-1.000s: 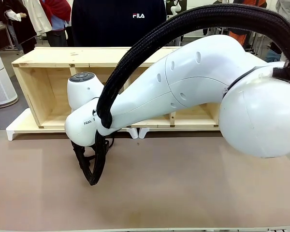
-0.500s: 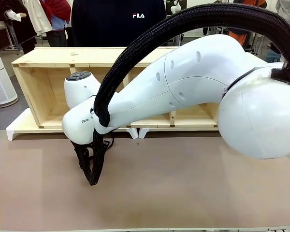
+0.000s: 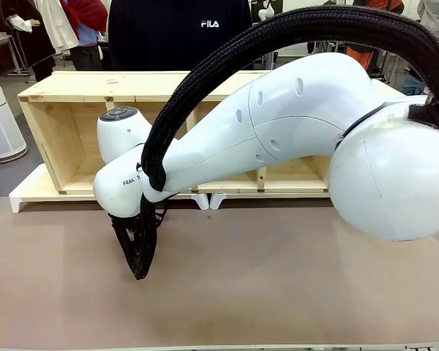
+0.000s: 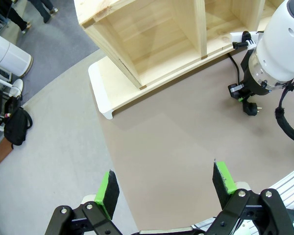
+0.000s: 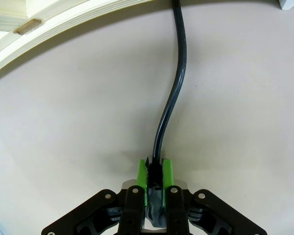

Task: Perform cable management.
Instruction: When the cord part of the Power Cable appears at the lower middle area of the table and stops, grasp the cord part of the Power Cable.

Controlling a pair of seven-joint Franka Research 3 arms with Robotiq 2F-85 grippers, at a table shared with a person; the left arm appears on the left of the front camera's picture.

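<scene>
Here, in the front view, the right arm reaches across the counter toward the wooden shelf. Its wrist is low, and the braided hose hangs in front of it.

From the left wrist, the left hand hovers released, its green pads wide apart over bare counter. Farther off, the right hand sits down on the counter with the plug beside it. The cable runs from there to the shelf's foot.

In the right wrist view, the right hand is clenched on the cable, grasping it close to its plug end. The free length curves away along the counter toward the shelf.

The cord looks light and limp, with a smooth jacket that could slip. The stiff stretch by the plug is probably the surest hold, and the slack will likely trail.
</scene>
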